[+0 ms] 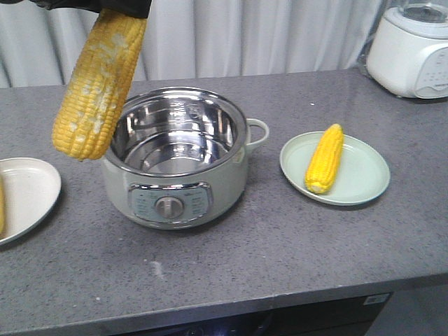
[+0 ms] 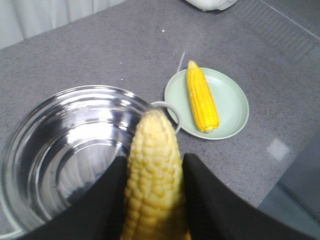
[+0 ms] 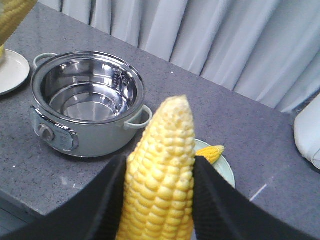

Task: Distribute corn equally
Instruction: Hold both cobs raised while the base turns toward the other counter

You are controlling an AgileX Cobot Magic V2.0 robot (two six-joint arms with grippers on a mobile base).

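A corn cob with whitish patches (image 1: pixel 94 84) hangs nearly upright over the left rim of the pot, with my left gripper (image 1: pixel 105 8) shut on its upper end. In the left wrist view this cob (image 2: pixel 155 132) fills the gap between the black fingers of the left gripper (image 2: pixel 155 158). My right gripper (image 3: pixel 160 158) is shut on a second cob (image 3: pixel 165 135), held in the air away from the green plate (image 3: pixel 226 172). A third cob (image 1: pixel 325 159) lies on that green plate (image 1: pixel 364 178). At the left frame edge, a yellow sliver of corn (image 1: pixel 1 203) shows on the white plate (image 1: pixel 28 189).
An empty steel-lined electric pot (image 1: pixel 175 189) with a front dial stands mid-counter between the two plates. A white appliance (image 1: pixel 413 49) sits at the back right corner. A curtain hangs behind the grey counter, whose front edge runs along the bottom.
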